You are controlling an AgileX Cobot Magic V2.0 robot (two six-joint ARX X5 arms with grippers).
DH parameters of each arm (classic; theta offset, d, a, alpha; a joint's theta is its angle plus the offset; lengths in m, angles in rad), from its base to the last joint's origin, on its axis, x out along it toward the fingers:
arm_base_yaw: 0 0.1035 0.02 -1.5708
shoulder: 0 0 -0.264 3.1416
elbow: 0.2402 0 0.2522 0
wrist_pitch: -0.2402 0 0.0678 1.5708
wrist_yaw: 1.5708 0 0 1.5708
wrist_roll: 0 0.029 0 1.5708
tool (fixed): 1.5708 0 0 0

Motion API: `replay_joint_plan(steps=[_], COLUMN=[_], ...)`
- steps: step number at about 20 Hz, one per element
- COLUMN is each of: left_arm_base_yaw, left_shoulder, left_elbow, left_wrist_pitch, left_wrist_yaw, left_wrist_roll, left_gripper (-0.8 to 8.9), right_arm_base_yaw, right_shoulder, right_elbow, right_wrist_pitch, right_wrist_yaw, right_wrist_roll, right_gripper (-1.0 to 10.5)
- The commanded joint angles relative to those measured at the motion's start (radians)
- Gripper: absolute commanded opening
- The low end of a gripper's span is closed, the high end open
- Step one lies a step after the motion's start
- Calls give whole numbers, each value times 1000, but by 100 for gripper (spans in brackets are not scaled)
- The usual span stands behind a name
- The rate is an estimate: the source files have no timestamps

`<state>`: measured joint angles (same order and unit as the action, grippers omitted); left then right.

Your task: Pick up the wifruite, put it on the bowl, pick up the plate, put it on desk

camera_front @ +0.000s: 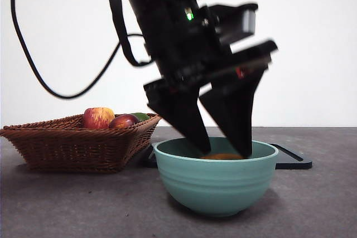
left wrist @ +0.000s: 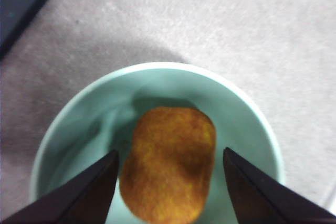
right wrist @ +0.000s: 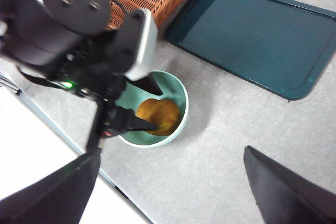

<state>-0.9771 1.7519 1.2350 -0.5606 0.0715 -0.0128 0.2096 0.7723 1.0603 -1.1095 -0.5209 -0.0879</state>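
Note:
The tan-brown wifruite (left wrist: 168, 163) lies inside the teal-green bowl (camera_front: 215, 185) on the grey desk (camera_front: 312, 204). My left gripper (camera_front: 224, 150) reaches down into the bowl, its jaws open with one on each side of the fruit and a small gap at each. In the right wrist view, the left gripper (right wrist: 156, 107), the fruit (right wrist: 157, 115) and the bowl (right wrist: 178, 95) all show from above. My right gripper (right wrist: 172, 149) is open and empty, high above the desk. The plate is a dark teal flat tray (right wrist: 252, 35) behind the bowl.
A brown wicker basket (camera_front: 78, 143) stands left of the bowl, holding a red-and-yellow apple (camera_front: 98, 117), a dark red fruit (camera_front: 124, 121) and something green (camera_front: 140, 116). The tray's edge (camera_front: 290, 160) shows behind the bowl. A white strip borders the desk's near edge.

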Motion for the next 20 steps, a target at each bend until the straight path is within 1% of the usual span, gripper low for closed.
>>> replay_joint_plan(steps=[1,6,10,13,15,18,20], left_arm_base_yaw=[-1,64,182,291,358,432,455], left_shoulder=[-66,-257,-442,-547,-609,-711,-779], left_elbow=[16,16,15,13,-2,-84,-172], left_wrist_pitch=[5,4,-5,-77,-139,-151,-151], left_wrist_yaw=[-5,-4,3,68,104,191,222], left_wrist_roll=[-9,-68,-118,-130,-110,-109,-108], left_gripper=[322,321,321,321,321,321,321], right_arm_base_yaw=[5,5,5,5,5,5,5], right_shoulder=[4,5,10,11,11,11,11], right_elbow=[17,17,16,2,-19,-53,-76], right_wrist_pitch=[10,9,9,10,13,36,51], right_wrist_yaw=[-2,-2,6,6,6,5,5], right_wrist_roll=[10,10,10,10,10,29,36], right_gripper=[436,436,436,436,436,436,436])
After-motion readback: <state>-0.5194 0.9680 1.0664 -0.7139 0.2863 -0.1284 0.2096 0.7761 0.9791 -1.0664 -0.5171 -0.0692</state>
